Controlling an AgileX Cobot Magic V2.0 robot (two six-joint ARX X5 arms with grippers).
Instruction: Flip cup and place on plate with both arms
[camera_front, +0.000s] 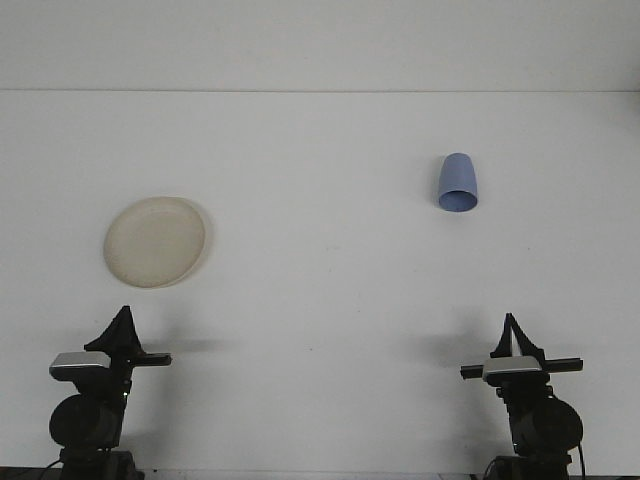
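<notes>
Left hand and right hand low, pointing forward, empty, opening unclear.

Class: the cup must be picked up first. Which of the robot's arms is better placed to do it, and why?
Probably the right. The blue cup lies on the right side of the table, ahead of the right gripper; the left gripper sits near the plate.

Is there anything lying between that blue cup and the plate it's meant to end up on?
Nothing visible. Bare white table runs between the blue cup and the plate, and between the right pincer and the cup.
</notes>
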